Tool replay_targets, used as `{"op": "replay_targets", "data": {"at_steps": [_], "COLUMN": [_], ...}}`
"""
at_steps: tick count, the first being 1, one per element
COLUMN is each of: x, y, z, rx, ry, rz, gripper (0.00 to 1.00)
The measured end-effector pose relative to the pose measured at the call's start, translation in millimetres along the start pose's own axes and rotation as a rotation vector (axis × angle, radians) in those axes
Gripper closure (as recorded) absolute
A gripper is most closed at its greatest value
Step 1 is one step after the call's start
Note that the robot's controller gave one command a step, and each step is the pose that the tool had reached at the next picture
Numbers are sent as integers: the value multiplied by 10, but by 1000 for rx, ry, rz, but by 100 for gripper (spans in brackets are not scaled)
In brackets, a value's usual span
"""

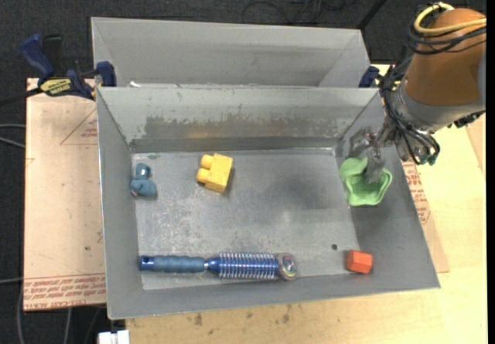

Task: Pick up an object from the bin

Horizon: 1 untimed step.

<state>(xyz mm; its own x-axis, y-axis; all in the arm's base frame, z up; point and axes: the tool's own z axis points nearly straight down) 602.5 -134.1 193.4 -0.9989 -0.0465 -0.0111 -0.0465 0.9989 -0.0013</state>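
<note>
Claw is hanging at the right of the frame, close against the right wall of the bin, arm coming in over the rim from the upper right.

Green thing, a soft-looking, lumpy, cup-like shape, is up at the claw's fingers, in front of that right wall. Its upper edge is meeting the claw in this view. The tip is overlapping it, reaching into its middle.

Whether the claw is apart, together or clamped on the green thing: cannot tell. The tip is merging with cables and the green rim.

Key relation: the green thing is right at the claw's fingers and slightly toward the lower left. It is showing no clear long axis, being roughly as wide as tall. My judgement: the coming move is calling for a close, not a sideways reach. The wall just beside it is leaving little room on the right.

Other things are lying well apart: orange block at lower right, blue brush along the bottom, yellow block and small blue thing toward the left.
</note>
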Motion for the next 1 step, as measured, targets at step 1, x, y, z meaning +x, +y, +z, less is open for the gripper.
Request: {"op": "replay_targets", "data": {"at_steps": [1], "x": [79], "y": [115], "z": [-1201], "rx": [1], "ry": [-2], "rz": [-9], "gripper": [100]}}
